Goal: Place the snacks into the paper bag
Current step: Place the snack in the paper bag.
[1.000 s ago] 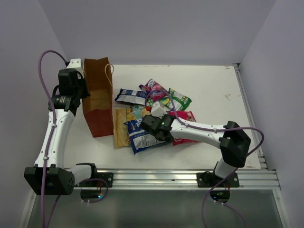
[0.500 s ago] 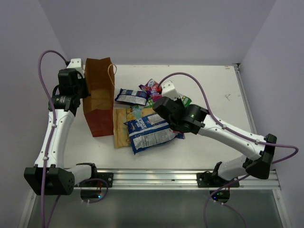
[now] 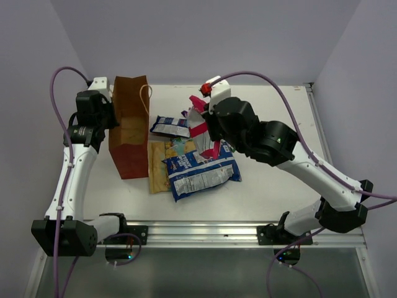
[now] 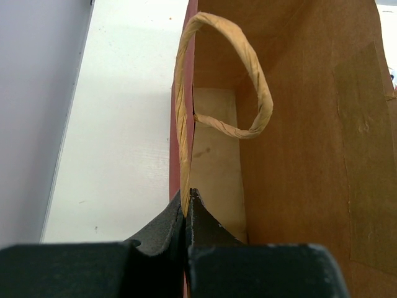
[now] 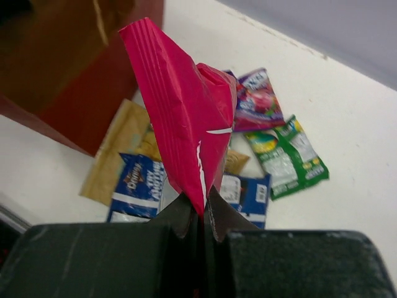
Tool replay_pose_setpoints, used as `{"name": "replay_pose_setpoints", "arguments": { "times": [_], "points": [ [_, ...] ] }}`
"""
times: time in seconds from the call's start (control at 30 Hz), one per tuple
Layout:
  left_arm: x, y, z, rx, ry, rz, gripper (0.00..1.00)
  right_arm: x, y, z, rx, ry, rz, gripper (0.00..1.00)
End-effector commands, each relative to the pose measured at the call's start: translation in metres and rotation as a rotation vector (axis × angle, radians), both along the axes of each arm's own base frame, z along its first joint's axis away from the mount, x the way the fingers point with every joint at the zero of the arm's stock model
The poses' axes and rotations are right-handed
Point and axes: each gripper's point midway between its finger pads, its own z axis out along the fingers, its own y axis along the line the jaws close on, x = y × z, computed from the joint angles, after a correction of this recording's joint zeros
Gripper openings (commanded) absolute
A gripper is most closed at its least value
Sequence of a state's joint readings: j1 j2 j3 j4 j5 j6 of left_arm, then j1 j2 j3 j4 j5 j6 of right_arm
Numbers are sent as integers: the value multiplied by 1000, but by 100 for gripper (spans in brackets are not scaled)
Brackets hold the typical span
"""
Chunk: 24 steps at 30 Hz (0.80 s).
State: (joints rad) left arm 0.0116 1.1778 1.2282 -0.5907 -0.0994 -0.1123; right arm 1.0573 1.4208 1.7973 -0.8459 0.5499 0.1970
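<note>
Bag: the tall brown paper bag with red sides [image 3: 129, 133] stands upright at the left of the white table [image 3: 279, 118], mouth open. The bit of its inside that the left wrist view shows looks bare, no packets that I can see.
Left gripper: the left gripper [image 4: 187, 200] is pinched tight on the bag's rim, right by the thin tan loop handle [image 4: 251, 87]. Holding the mouth steady, I'd guess.
Right gripper: the right gripper [image 5: 201, 208] is clamped on one edge of the large pink-red crinkly packet [image 5: 186, 112], nothing else in it.
Where that packet is: up off the table, over the pile, to the right of the bag and not over the mouth yet.
Lying on the table: large blue-white packet [image 3: 201, 174], tan-gold packet [image 3: 158, 171] partly under it and just beside the bag, small dark blue packet [image 3: 170, 126], small purple-pink packet [image 5: 257, 99], small green packet [image 5: 285, 155].
Progress: early days imo. Nothing seen in the bag, one snack in the air, at least five lying out.
What's left: get the pink-red one over the mouth and let go, then the rest.
</note>
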Motion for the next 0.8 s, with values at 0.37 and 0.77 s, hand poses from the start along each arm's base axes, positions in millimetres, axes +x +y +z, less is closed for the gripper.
{"name": "replay_pose_setpoints", "arguments": {
  "times": [0.37, 0.77],
  "points": [
    [6, -5, 18, -50, -90, -39, 0, -16, 92, 156, 569, -163, 325, 0],
    [6, -6, 19, -68, -98, -54, 0, -2, 134, 211, 823, -297, 375, 0]
  ]
}}
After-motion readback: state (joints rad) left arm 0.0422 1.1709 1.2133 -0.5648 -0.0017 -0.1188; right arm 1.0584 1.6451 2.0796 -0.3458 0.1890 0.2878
